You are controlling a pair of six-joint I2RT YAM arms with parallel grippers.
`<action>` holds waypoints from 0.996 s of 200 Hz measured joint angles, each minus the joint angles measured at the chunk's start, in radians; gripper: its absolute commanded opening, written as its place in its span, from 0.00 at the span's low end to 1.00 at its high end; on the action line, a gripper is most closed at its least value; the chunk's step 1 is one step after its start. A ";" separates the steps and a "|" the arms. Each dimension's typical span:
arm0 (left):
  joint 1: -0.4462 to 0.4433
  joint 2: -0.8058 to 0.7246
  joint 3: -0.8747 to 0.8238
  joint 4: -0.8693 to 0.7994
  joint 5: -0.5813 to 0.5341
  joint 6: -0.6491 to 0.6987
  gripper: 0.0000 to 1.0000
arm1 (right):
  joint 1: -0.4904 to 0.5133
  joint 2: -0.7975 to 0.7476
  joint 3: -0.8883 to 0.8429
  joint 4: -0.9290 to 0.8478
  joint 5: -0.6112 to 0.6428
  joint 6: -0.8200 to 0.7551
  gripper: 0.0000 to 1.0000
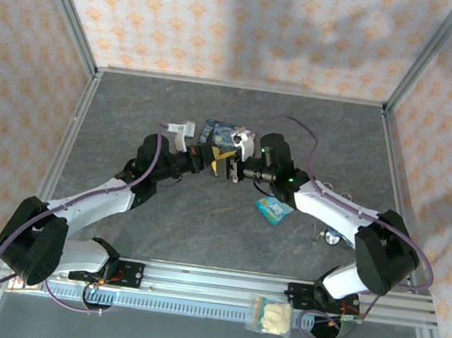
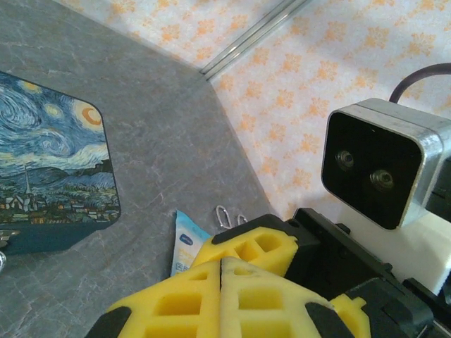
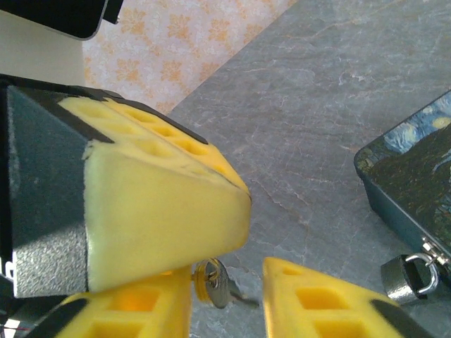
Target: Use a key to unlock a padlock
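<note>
Padlock [image 3: 409, 278] hangs on shut tin [image 3: 405, 176]; left hand [image 2: 221, 271] pinches key [image 3: 211, 282], right hand [image 3: 227, 308] spread.

Large yellow pad [image 3: 162, 211] at left, silver key [image 3: 215, 283] sat lower centre between right gripper's [image 3: 227, 303] parted fingers [image 3: 331, 306], padlock [image 3: 409, 278] hung at blue tin's [image 3: 416, 176] latch, lower right.

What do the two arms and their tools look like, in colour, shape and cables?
The left arm and right arm have white links, black joints and a purple cable along each. The left tool and right tool each have two yellow wedge fingers with square holes. A black, silver-framed camera sits on the right wrist.
</note>
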 measured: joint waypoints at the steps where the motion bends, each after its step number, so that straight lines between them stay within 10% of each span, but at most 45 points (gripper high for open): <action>1: 0.000 0.000 0.001 0.000 0.000 0.000 0.00 | 0.000 0.000 0.000 0.000 0.000 0.001 0.25; 39: -0.004 0.013 0.010 -0.004 0.004 -0.001 0.00 | 0.001 0.008 0.009 -0.007 -0.005 -0.006 0.00; 130: -0.018 0.014 0.060 -0.012 -0.002 -0.003 0.00 | 0.002 0.013 -0.017 0.009 -0.002 0.043 0.00; 152: -0.024 0.014 0.080 -0.016 -0.014 0.001 0.12 | -0.002 0.010 -0.046 0.009 -0.002 0.054 0.00; 175: -0.024 0.009 0.080 -0.043 -0.047 0.008 0.63 | -0.017 -0.003 -0.074 0.012 -0.009 0.081 0.00; 199: -0.023 -0.021 0.074 -0.072 -0.095 0.011 0.55 | -0.056 -0.024 -0.106 0.047 -0.025 0.163 0.00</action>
